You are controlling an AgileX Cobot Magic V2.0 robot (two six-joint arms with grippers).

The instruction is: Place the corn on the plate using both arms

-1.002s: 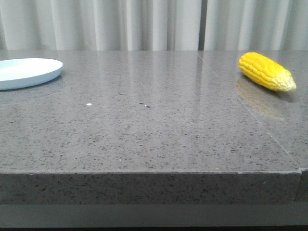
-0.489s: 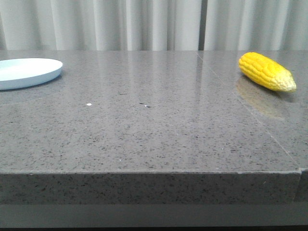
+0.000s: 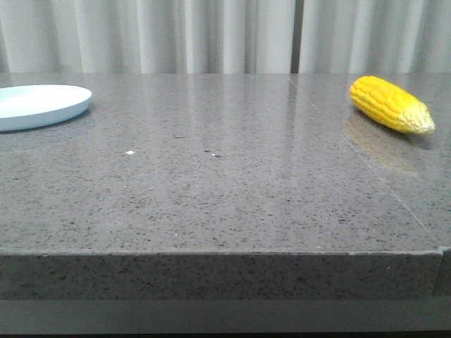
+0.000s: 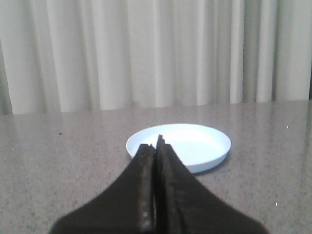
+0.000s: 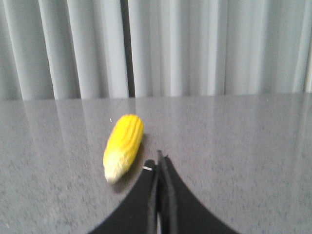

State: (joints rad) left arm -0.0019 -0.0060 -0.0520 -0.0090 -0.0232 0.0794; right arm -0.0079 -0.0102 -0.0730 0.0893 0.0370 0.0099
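A speckled grey polished stone table (image 3: 225, 183) carries a bright yellow corn (image 3: 392, 104) with ridged kernel rows and a pale tapered tip, lying near its far right edge. A smooth, round, shallow pale-blue plate (image 3: 39, 105) sits empty near the far left edge. Left gripper (image 4: 156, 146) and right gripper (image 5: 160, 161) both have their dark fingers pressed together, holding nothing.

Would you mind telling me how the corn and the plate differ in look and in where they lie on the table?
The corn is bright yellow, long and tapered to a pale tip; the plate is pale blue, round and shallow. The corn lies on the table's right side, ahead of the right gripper; the plate sits at the far left, ahead of the left gripper. Both rest untouched on the grey table.
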